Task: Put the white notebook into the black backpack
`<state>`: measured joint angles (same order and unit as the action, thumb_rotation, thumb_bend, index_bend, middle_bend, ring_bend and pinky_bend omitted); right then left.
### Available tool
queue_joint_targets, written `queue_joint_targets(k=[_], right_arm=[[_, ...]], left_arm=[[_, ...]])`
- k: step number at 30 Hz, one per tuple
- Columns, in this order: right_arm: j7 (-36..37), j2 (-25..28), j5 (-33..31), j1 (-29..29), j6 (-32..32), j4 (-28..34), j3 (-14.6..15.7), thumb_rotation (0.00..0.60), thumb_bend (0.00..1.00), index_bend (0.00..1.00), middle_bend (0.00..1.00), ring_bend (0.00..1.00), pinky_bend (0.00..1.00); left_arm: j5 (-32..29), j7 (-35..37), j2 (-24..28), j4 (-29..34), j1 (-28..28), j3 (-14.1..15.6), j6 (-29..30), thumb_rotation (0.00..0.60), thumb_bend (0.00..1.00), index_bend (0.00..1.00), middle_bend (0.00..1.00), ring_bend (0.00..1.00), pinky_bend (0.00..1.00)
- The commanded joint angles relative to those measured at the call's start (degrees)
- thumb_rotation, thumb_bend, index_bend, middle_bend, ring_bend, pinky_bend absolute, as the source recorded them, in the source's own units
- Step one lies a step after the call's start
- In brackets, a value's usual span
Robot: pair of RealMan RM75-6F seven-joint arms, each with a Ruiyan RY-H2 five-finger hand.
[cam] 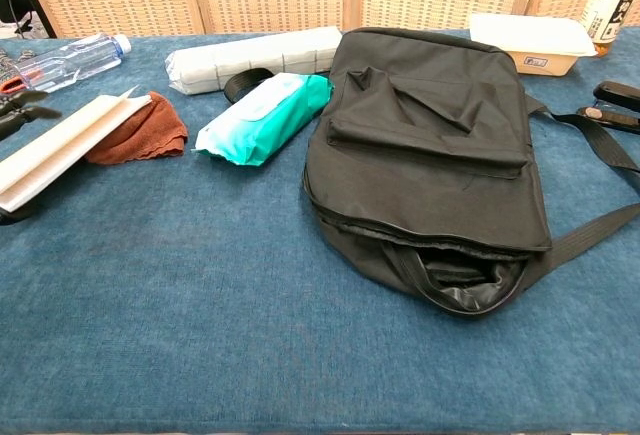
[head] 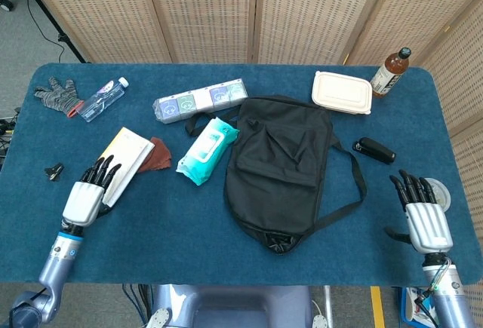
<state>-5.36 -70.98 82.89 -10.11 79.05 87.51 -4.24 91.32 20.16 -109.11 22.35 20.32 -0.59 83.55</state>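
Observation:
The white notebook (head: 128, 156) (cam: 62, 145) lies at the table's left, partly over a brown cloth (head: 159, 154). My left hand (head: 85, 194) grips its near end, fingers (cam: 22, 107) on top and thumb (cam: 12, 216) beneath, and that end is tilted up a little. In the middle lies the black backpack (head: 279, 168) (cam: 430, 145), flat, with its open mouth (cam: 462, 277) facing me. My right hand (head: 425, 213) hovers open near the table's right front edge, apart from everything; the chest view does not show it.
A teal wet-wipes pack (head: 206, 149) lies between notebook and backpack. Behind are a tissue pack (head: 200, 100), a water bottle (head: 103, 98), a glove (head: 56, 94), a food box (head: 342, 92) and a brown bottle (head: 390, 72). A black stapler (head: 373, 149) sits right of the backpack strap.

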Motion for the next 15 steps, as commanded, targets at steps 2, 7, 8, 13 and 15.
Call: queue_joint_targets(k=[2,7,8,13,15], right_arm=[[-0.18,0.18,0.43,-0.09,-0.36,0.21,0.4,0.6,0.0,0.0,0.0,0.0,0.0],[0.14,0.74,0.68,-0.22,-1.3,1.51,0.96,0.6,0.0,0.0,0.0,0.0,0.0],[0.31,0.85,0.76,-0.26,-1.49,1.8,1.06,0.6,0.0,0.0,0.0,0.0,0.0],[1.31,1.57,1.66,-0.79,-2.91,3.44,1.84,0.6,0.0,0.0,0.0,0.0,0.0],[1.34,1.69,1.78,-0.94,-3.21,3.68,1.93,0.6,0.0,0.0,0.0,0.0,0.0]], left_arm=[[0.02,0.1,-0.33,-1.19,0.27,-0.01,0.92,0.6,0.23,0.42,0.18,0.18,0.37],[-0.23,1.14,-0.61,-2.01,0.91,-0.44,2.23,0.6,0.26,0.51,0.28,0.28,0.47],[-0.27,1.38,-0.65,-2.17,0.97,-0.49,2.47,0.6,0.28,0.53,0.31,0.31,0.49],[-0.82,2.67,-0.82,-2.88,1.42,-1.17,3.64,0.6,0.41,0.63,0.39,0.42,0.58],[-0.95,2.93,-0.83,-2.98,1.48,-1.29,3.72,0.6,0.46,0.66,0.42,0.44,0.61]])
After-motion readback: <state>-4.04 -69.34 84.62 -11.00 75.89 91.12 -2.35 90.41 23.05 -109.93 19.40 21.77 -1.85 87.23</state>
